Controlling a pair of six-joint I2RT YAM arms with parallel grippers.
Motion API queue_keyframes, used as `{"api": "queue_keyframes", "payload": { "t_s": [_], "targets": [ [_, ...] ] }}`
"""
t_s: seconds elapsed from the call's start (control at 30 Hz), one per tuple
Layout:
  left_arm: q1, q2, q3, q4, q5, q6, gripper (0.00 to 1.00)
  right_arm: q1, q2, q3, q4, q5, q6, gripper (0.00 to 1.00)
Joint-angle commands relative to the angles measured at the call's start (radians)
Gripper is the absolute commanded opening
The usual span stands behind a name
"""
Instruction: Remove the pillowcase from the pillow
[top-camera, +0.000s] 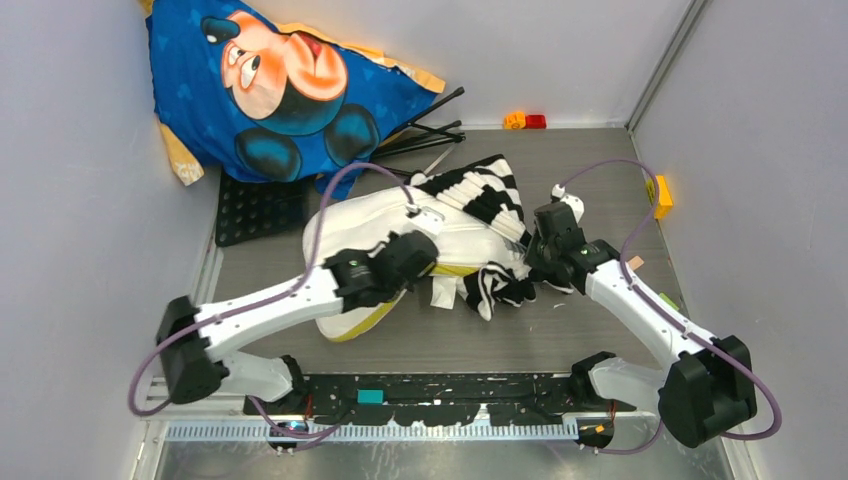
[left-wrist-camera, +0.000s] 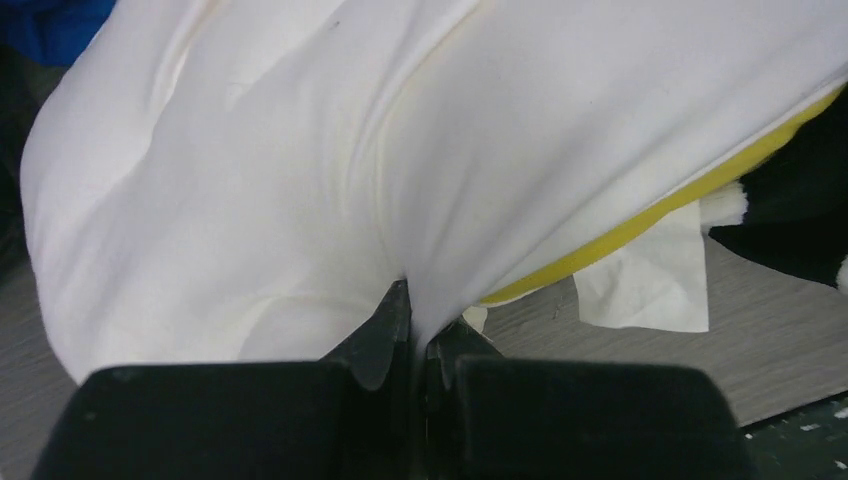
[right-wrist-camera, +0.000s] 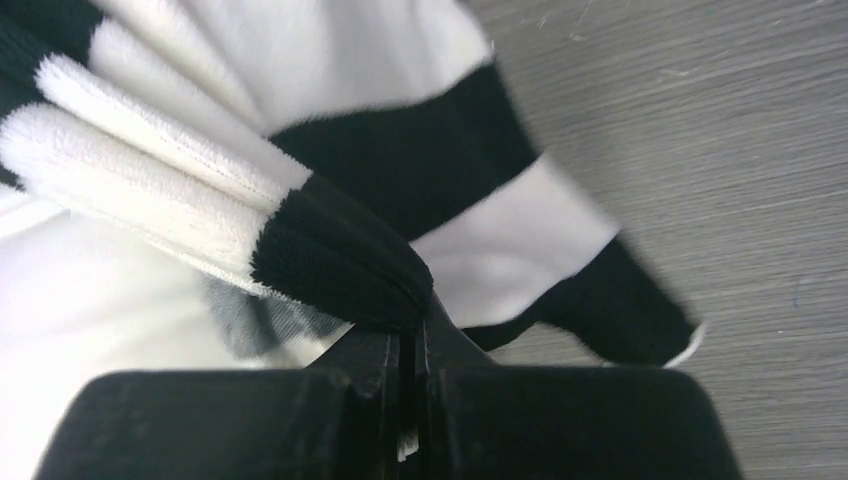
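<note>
The white pillow (top-camera: 365, 215) with a yellow edge (left-wrist-camera: 680, 195) lies mid-table, mostly bare. The black and cream striped pillowcase (top-camera: 485, 195) is bunched over its right end and trails down to the table (top-camera: 495, 285). My left gripper (top-camera: 425, 250) is shut on a pinch of the pillow's white fabric (left-wrist-camera: 250, 180); in the left wrist view the gripper (left-wrist-camera: 420, 320) has the cloth squeezed between its jaws. My right gripper (top-camera: 535, 262) is shut on a fold of the pillowcase (right-wrist-camera: 400, 160); in the right wrist view the gripper (right-wrist-camera: 415, 325) holds a black stripe.
A blue Mickey Mouse cushion (top-camera: 270, 85) leans in the back left corner. A black perforated plate (top-camera: 255, 210) lies beneath it and black rods (top-camera: 430, 130) beside it. Small orange and red blocks (top-camera: 525, 121) sit at the back wall, a yellow block (top-camera: 662, 195) at the right wall.
</note>
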Motion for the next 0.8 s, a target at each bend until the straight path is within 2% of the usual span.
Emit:
{"api": "queue_keyframes", "payload": {
  "t_s": [0.0,0.13,0.23,0.47,0.5,0.57,0.63,0.67,0.77],
  "targets": [
    [0.127,-0.216,-0.020,-0.156,0.024,-0.020,0.00,-0.020,-0.020,0.045,-0.079,0.277,0.002,0.00],
    [0.293,-0.354,-0.075,-0.136,0.209,-0.034,0.00,-0.020,-0.042,0.043,-0.081,0.298,0.008,0.01],
    [0.376,-0.415,-0.105,-0.137,0.283,-0.044,0.00,-0.020,-0.061,0.040,-0.082,0.294,0.008,0.06],
    [0.415,-0.447,-0.112,-0.158,0.316,-0.052,0.00,-0.020,-0.118,0.042,-0.086,0.261,-0.008,0.12],
    [0.416,-0.451,-0.115,-0.152,0.326,-0.048,0.00,-0.020,-0.123,0.045,-0.085,0.241,-0.019,0.16],
    [0.415,-0.452,-0.122,-0.138,0.367,-0.037,0.00,-0.020,-0.126,0.055,-0.087,0.177,-0.043,0.40],
    [0.416,-0.452,-0.131,-0.127,0.404,-0.030,0.00,-0.020,-0.134,0.058,-0.080,0.084,-0.073,0.59],
    [0.416,-0.453,-0.134,-0.122,0.423,-0.028,0.00,-0.020,-0.143,0.055,-0.069,0.026,-0.090,0.64],
    [0.415,-0.456,-0.147,-0.099,0.478,-0.029,0.00,-0.021,-0.170,0.044,-0.011,-0.217,-0.139,0.72]
  ]
}}
